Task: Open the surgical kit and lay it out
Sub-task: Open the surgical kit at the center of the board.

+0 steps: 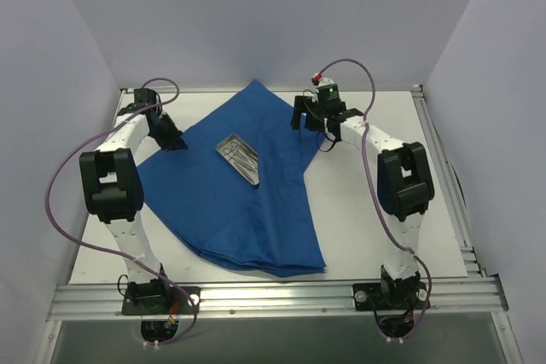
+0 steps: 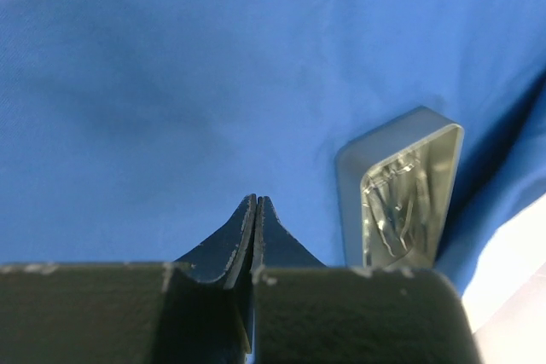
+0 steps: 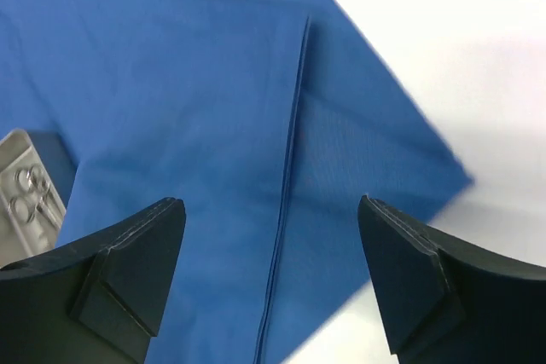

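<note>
The royal-blue drape lies spread across the table, with folded layers on its right side. A small shiny metal tray sits on it at mid-table and holds thin silver scissor-like instruments. My left gripper is at the drape's left edge, shut, with nothing seen between its fingers. In the left wrist view its tips hang over blue cloth, with the tray to the right. My right gripper is open over the drape's far right part. Its wrist view shows the gripper over a fold edge.
White table surface shows to the right of the drape and along the left edge. Grey walls enclose the table on three sides. A metal rail runs along the near edge by the arm bases.
</note>
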`<state>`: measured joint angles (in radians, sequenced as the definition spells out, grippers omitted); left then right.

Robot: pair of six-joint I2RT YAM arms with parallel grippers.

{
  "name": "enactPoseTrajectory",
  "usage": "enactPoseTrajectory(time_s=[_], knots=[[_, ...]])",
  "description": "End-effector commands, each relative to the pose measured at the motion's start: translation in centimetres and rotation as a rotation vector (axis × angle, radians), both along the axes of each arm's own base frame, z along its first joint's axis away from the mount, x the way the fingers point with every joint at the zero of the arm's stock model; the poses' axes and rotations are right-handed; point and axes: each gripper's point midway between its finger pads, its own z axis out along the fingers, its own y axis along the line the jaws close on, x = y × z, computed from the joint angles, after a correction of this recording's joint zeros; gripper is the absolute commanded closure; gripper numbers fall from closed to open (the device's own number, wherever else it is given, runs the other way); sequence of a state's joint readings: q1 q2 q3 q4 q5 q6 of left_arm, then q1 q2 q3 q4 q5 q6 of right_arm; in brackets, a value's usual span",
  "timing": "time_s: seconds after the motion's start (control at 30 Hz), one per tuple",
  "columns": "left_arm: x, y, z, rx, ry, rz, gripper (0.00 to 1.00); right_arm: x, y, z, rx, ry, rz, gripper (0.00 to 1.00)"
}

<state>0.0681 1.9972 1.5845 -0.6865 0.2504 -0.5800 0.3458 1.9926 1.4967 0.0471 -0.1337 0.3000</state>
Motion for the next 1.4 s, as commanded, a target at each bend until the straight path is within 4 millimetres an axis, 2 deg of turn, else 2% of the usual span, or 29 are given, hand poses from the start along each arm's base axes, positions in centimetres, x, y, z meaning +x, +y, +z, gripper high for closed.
enactPoseTrajectory(time_s=[0.0, 0.03, 0.1, 0.13, 0.17, 0.2, 0.23, 0.27, 0.3, 0.33, 0.6, 0.67, 0.7, 0.73, 0.8, 0.83, 0.97, 1.03, 1.1, 1.13, 1.17, 1.2, 1.3, 1.33, 1.37], knots=[[1.8, 0.1, 0.8, 0.006, -0.047, -0.026, 0.98, 4.0, 1.9, 2.5, 0.088, -0.122, 0.12, 0.15], [1.9, 0.1, 0.7, 0.009, -0.045, -0.028, 0.98, 4.4, 2.4, 0.7, 0.111, -0.096, 0.142, 0.14], [2.1, 0.2, 0.2, 0.015, -0.034, -0.03, 0.98, 6.0, 2.4, 0.9, 0.135, -0.123, 0.145, 0.14], [2.2, 0.3, 0.1, 0.017, -0.033, -0.029, 0.98, 6.4, 2.5, -0.6, 0.134, -0.106, 0.148, 0.15], [2.2, 0.4, 0.0, 0.021, -0.032, -0.03, 0.98, 6.7, 2.7, -0.9, 0.142, -0.105, 0.165, 0.15], [2.3, 0.3, -0.3, 0.024, -0.027, -0.031, 0.98, 7.5, 3.1, -0.2, 0.151, -0.133, 0.179, 0.16], [2.4, 0.5, -0.4, 0.026, -0.027, -0.029, 0.98, 7.8, 3.3, -1.7, 0.148, -0.118, 0.19, 0.18], [2.4, 0.5, -0.4, 0.026, -0.028, -0.03, 0.98, 8.0, 3.7, -1.9, 0.16, -0.122, 0.211, 0.19], [2.4, 0.5, -0.8, 0.026, -0.02, -0.03, 0.98, 8.8, 4.1, -1.1, 0.166, -0.148, 0.221, 0.21], [2.6, 0.6, -0.8, 0.026, -0.024, -0.032, 0.98, 9.2, 4.3, -2.5, 0.166, -0.131, 0.226, 0.24], [2.6, 0.8, -2.2, 0.022, 0.005, -0.022, 0.98, 11.3, 5.2, -3.3, 0.181, -0.14, 0.227, 0.34], [2.6, 0.7, -2.5, 0.014, 0.011, -0.017, 0.98, 11.6, 5.3, -3.6, 0.189, -0.14, 0.225, 0.38], [2.6, 0.7, -2.8, 0.01, 0.017, -0.016, 0.98, 11.7, 5.3, -3.9, 0.189, -0.137, 0.221, 0.42], [2.5, 0.6, -2.9, 0.008, 0.02, -0.017, 0.98, 11.9, 5.3, -4.2, 0.187, -0.134, 0.216, 0.51], [2.5, 0.6, -3.2, 0.006, 0.026, -0.017, 0.98, 12.2, 5.6, -4.0, 0.192, -0.138, 0.226, 0.61], [2.4, 0.6, -3.2, 0.006, 0.028, -0.017, 0.98, 12.3, 5.6, -4.0, 0.197, -0.139, 0.223, 0.72], [2.4, 0.6, -3.4, 0.008, 0.03, -0.021, 0.98, 12.4, 5.8, -3.6, 0.214, -0.144, 0.218, 0.88], [2.4, 0.6, -3.2, 0.008, 0.025, -0.021, 0.98, 12.6, 5.2, -2.6, 0.198, -0.156, 0.188, 1.0], [2.3, 0.7, -3.3, 0.01, 0.032, -0.02, 0.98, 12.5, 4.1, -2.7, 0.157, -0.151, 0.135, 1.0], [2.2, 0.7, -3.3, 0.011, 0.033, -0.021, 0.98, 12.5, 3.4, -0.3, 0.146, -0.189, 0.109, 1.0], [2.2, 0.7, -3.3, 0.014, 0.032, -0.017, 0.98, 12.4, 2.7, 0.6, 0.127, -0.203, 0.08, 1.0], [2.1, 0.7, -3.3, 0.014, 0.033, -0.013, 0.98, 12.4, 1.3, 3.2, 0.098, -0.24, 0.017, 1.0], [2.1, 0.8, -3.6, 0.014, 0.028, -0.001, 0.98, 10.8, -1.6, 4.2, 0.024, -0.205, -0.097, 1.0], [2.2, 1.0, -3.8, 0.021, 0.024, 0.006, 0.98, 9.5, -2.5, 5.4, 0.015, -0.203, -0.123, 1.0], [1.9, 1.2, -4.4, 0.027, 0.038, 0.014, 0.98, 8.6, -3.2, 5.6, -0.001, -0.183, -0.148, 1.0]])
